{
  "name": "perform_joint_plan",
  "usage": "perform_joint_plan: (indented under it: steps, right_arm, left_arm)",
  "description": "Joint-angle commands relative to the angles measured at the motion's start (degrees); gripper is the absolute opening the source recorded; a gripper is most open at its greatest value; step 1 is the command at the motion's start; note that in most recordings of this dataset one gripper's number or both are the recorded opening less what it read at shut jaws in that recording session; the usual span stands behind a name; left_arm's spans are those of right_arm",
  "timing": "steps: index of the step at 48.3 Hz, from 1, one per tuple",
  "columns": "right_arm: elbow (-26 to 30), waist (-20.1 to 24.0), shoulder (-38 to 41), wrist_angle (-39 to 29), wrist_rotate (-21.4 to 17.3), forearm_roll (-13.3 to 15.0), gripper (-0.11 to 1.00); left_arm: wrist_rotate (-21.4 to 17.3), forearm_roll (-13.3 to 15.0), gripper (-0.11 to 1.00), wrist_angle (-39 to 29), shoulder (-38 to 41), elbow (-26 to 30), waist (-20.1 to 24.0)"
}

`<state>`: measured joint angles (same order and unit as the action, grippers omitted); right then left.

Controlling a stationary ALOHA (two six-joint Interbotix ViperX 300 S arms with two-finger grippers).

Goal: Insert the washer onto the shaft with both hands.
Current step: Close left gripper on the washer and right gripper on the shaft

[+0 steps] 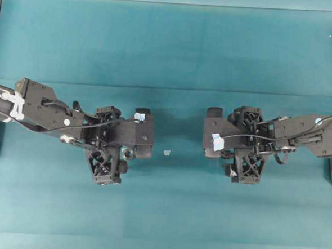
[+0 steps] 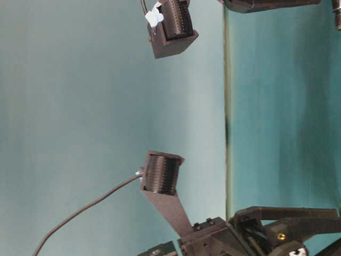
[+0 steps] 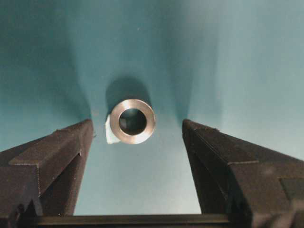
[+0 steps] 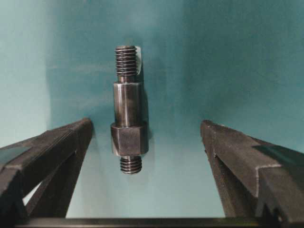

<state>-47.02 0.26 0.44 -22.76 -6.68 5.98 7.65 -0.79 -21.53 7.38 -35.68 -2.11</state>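
Matte black all over, both arms. Lattice-framed bodies behind the left gripper (image 1: 143, 133) and the right gripper (image 1: 213, 134), with triangular cut-outs. Pale tape tags on each: 1 bluish-white on the left wrist block, 1 on the right, more white tape wrapped on the rear links. Thin black cables looped along the upper links. Small silver screw heads dotted across flat plates. Ribbed black pads at the finger ends in the table-level view. Wedge-shaped fingers (image 3: 52, 161), faceted, dull-surfaced, slightly scuffed.
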Motion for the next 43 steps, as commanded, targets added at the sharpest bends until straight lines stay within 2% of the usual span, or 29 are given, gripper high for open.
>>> perform_joint_plan:
  steps: [1, 31, 43]
  right_arm:
    - [0.2, -0.2, -0.3, 0.3, -0.2, -0.1, 0.89]
    - [-0.1, 0.3, -0.4, 0.2, -0.3, -0.5, 0.89]
    - [-0.1, 0.4, -0.4, 0.1, -0.4, -0.8, 0.89]
  left_arm:
    - [-0.3, -0.3, 0.78, 0.7, -0.3, 0.6, 0.1]
    - [-0.8, -0.4, 0.78, 2.7, 1.1, 0.2, 0.5]
    - [-5.0, -0.4, 0.78, 3.1, 1.2, 0.2, 0.3]
